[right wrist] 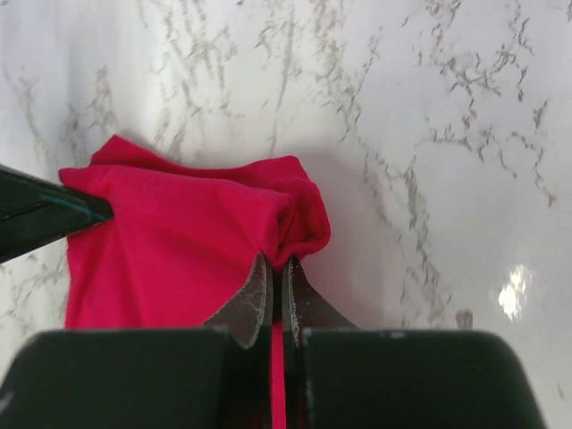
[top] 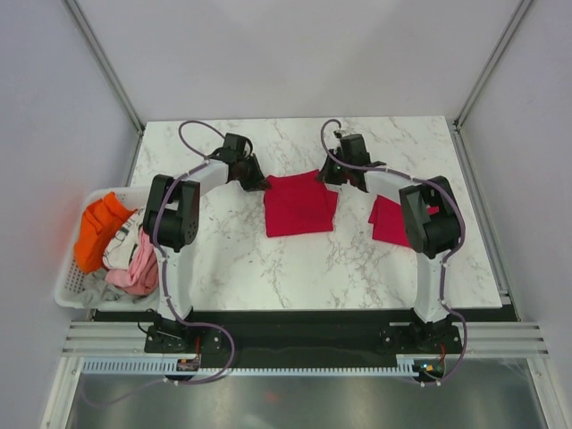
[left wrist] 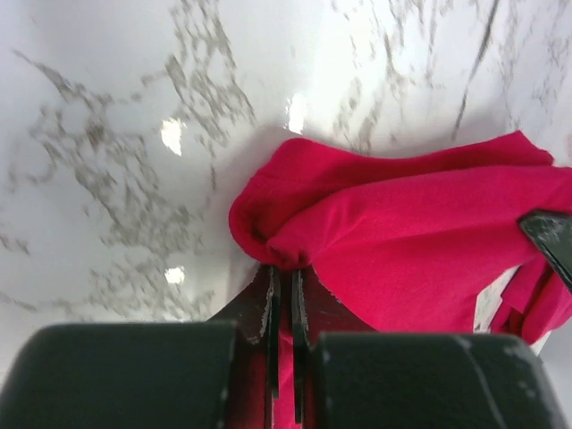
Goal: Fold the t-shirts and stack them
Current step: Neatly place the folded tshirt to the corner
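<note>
I hold the left gripper (left wrist: 284,270) and right gripper (right wrist: 277,262) pinched shut on the t-shirt's (top: 299,207) far corners, probably to fold it.

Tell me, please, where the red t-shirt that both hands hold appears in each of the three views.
Top external: the t-shirt lies at the table's centre, between the left hand and the right hand.
Left wrist: the t-shirt runs from centre to right edge, a corner pinched by the left hand.
Right wrist: the t-shirt sits left of centre, a corner pinched by the right hand.
Shared landmark: the white marble table with grey veins.
</note>
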Tool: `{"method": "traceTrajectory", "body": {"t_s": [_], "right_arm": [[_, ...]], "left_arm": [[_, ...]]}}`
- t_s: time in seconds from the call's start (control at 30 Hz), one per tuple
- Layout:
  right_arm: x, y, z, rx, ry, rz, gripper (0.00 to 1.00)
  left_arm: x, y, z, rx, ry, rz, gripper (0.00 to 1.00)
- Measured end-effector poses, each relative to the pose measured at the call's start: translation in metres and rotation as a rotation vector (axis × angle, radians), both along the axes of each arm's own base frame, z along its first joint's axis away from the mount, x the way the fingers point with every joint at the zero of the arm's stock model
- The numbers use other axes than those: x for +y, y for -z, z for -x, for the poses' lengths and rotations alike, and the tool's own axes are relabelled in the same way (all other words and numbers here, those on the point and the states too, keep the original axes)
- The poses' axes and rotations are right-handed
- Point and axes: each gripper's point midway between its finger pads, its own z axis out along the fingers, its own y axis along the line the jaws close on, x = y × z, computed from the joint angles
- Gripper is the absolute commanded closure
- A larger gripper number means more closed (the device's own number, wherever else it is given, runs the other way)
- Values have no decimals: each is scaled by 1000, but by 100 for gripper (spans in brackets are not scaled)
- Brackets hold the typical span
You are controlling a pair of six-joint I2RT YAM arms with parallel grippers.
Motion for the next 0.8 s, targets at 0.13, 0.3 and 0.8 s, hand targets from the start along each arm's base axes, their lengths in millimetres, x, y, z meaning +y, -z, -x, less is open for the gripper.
{"method": "traceTrajectory", "body": {"t_s": [0.13,0.3,0.8], "right_arm": [[-7,-40,21,-56,8,-3,100],[-23,-108,39,-179,34,-20,100],[-144,-232,121,-366,366,104,100]], "left_arm": [[-10,-19,15,-30,33,-6,98],[-36,-67,26,-135,83,5,98],[-162,-194,125,-417,337,95,98]]}}
